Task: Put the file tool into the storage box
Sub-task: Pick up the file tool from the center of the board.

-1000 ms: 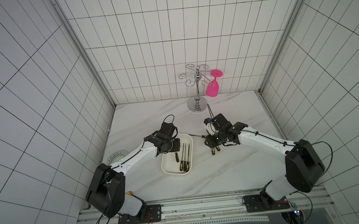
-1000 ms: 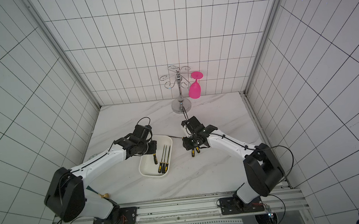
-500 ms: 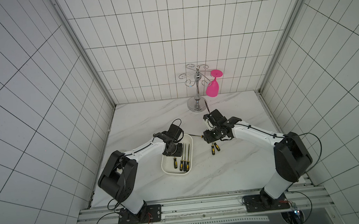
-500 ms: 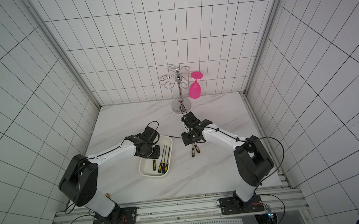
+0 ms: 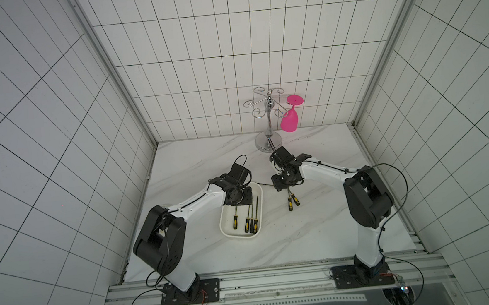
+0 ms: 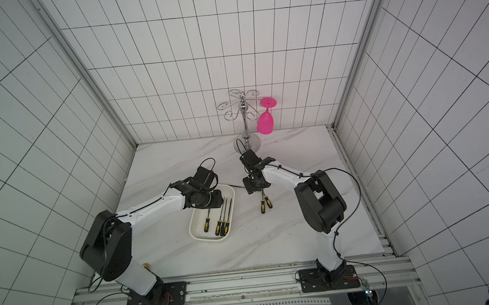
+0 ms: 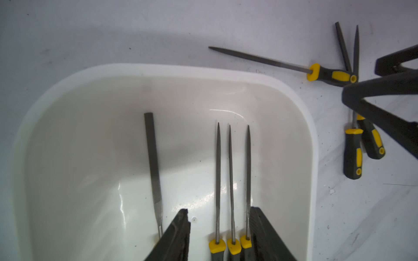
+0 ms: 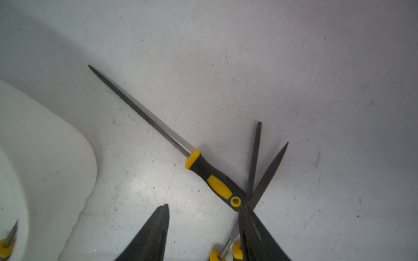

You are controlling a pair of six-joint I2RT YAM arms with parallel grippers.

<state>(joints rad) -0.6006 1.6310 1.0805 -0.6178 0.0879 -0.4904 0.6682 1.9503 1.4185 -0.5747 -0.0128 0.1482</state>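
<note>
Left tool (image 7: 218, 235) released flat file (image 7: 152, 167); wineglass rack (image 5: 267, 120) behind.

left pincer (image 7: 220, 235) — jaws parted, empty, pointing down | right pincer (image 8: 203, 232) — jaws parted, empty, pointing down

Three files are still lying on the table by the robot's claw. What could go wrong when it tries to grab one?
1. The two crossed files overlap each other, and the slanted file has its handle end against them. The open right claw might pinch two at once or knock the others away.
2. That slanted file points toward the storage box rim. A nudge could push its tip against the rim.
3. The open left claw hangs over the four files already inside, so arms might bump.
</note>
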